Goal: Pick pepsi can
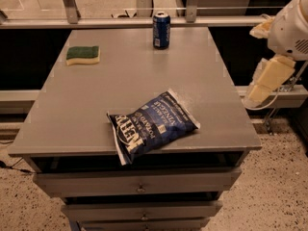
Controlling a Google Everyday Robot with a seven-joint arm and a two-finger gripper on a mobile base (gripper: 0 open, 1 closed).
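A grey cabinet tabletop was seen below a railing. The small dark blue metal pepsi can stood upright by the far edge. The cream-and-white gripper was held off the right edge, and it was fully open. A level reach from the right was judged best. Open room lay there, with the flat blue chip bag and the green sponge well apart.

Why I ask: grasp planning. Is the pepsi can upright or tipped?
Upright: the pepsi can stands rim up. The gripper hangs beside the table.

Office-like room: drawer cabinet, speckled floor; claw at right.
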